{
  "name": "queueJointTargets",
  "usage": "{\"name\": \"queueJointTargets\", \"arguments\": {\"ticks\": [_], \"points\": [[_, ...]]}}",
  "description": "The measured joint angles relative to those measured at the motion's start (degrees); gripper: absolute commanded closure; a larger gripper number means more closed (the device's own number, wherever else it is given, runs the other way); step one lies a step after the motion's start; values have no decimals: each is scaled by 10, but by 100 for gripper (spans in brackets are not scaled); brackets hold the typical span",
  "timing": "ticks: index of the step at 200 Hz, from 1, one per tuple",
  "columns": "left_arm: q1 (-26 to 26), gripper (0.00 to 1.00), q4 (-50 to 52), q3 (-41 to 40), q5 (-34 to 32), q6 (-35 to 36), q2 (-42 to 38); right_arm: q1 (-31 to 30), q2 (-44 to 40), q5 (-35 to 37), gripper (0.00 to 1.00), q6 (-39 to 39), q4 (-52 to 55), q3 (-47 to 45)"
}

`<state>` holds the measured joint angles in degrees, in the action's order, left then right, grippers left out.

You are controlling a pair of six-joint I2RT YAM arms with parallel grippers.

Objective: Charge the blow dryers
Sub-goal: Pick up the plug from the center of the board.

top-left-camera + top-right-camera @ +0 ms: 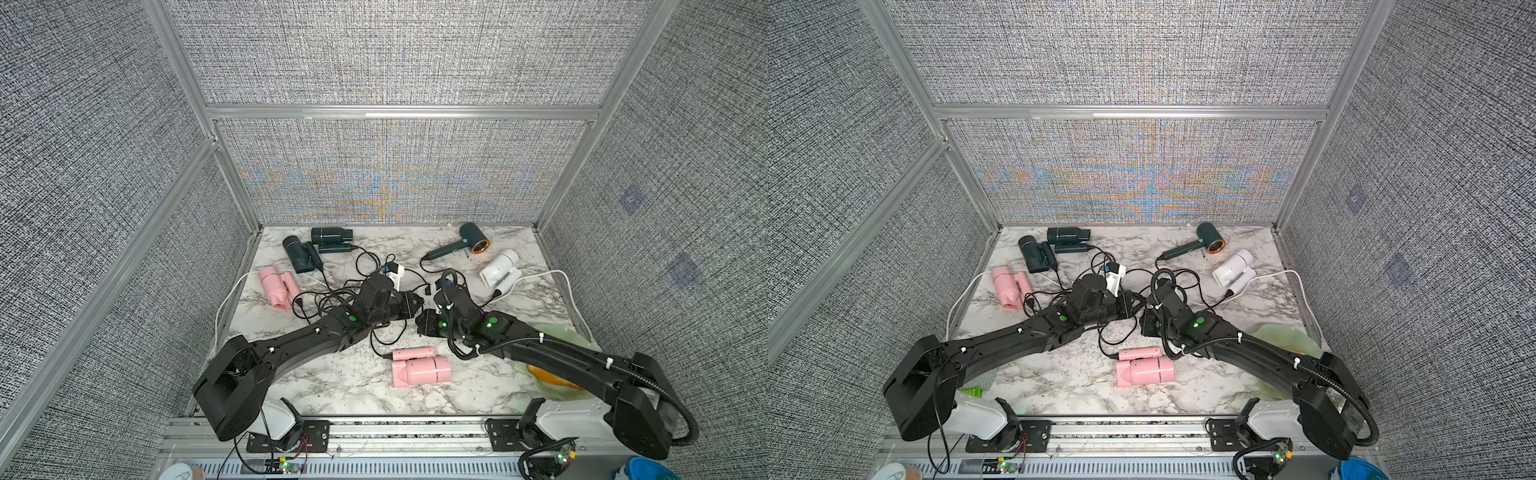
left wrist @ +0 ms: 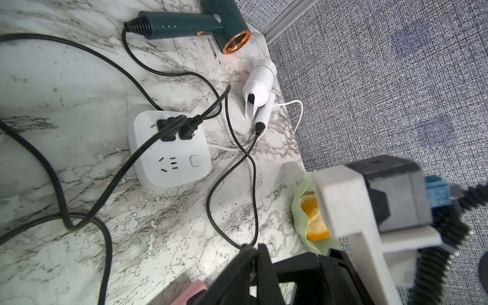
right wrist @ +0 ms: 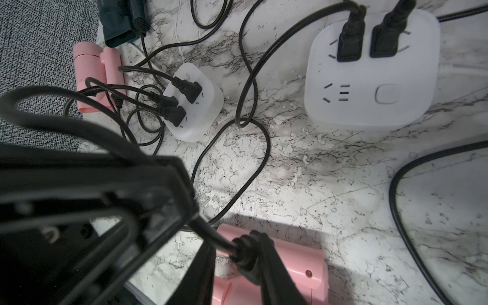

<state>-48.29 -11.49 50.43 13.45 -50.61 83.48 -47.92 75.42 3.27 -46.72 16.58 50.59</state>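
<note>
- Top views both give you a white marble-patterned tabletop (image 1: 332, 386), veined grey and black. It is boxed on three sides by grey woven panels (image 1: 399, 54) in an aluminium frame (image 1: 399, 111).
- Take the near socket block (image 2: 169, 158) at mid-table as your landmark. It is white, with two black plugs in it and one socket free, and in both top views the right arm covers most of it.
- On your side of the block, the near pink dryer (image 1: 422, 370) lies with its barrel running left to right. Its tapered end is to the left and its handle is folded along the far side.
- Left of the block, the far pink dryer (image 1: 274, 286) runs diagonally, open end toward you.
- Beyond and left of the block, the back dark dryer (image 1: 330, 235) lies along the back wall, nozzle to the right. The slanted dark dryer (image 1: 297, 255) runs from back-left to front-right.
- Beyond and right of the block, the copper-ringed dryer (image 1: 473, 239) has its handle unfolded and reaching back toward the block. Its ring faces front-right.
- Right of the block, the white dryer (image 1: 500, 268) slants with its narrower end toward the block, handle folded.
- On your side of the block, the left gripper (image 2: 256, 248) has its fingers pressed together on a black cord (image 2: 255, 211).
- Facing it, the right gripper (image 3: 237, 266) has a finger on either side of that cord's plug (image 3: 244, 253). You cannot tell whether they pinch it.
</note>
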Motion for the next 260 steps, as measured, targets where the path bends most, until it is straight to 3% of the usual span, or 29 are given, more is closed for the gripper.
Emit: {"name": "queueJointTargets", "arguments": {"ticks": [114, 135, 186, 242, 260], "points": [[-19, 100, 26, -1, -30, 9, -8, -4, 21, 26, 90, 7, 5, 4], [-19, 95, 26, -1, -30, 9, -9, -5, 11, 35, 91, 14, 2, -5], [-19, 69, 27, -1, -29, 8, -16, -7, -38, 70, 93, 46, -6, -41], [-13, 12, 30, -21, -20, 19, -46, -6, -88, 117, 94, 82, -5, -76], [-8, 1, 32, -30, -9, 35, -61, -6, -93, 129, 94, 94, -9, -81]]}}
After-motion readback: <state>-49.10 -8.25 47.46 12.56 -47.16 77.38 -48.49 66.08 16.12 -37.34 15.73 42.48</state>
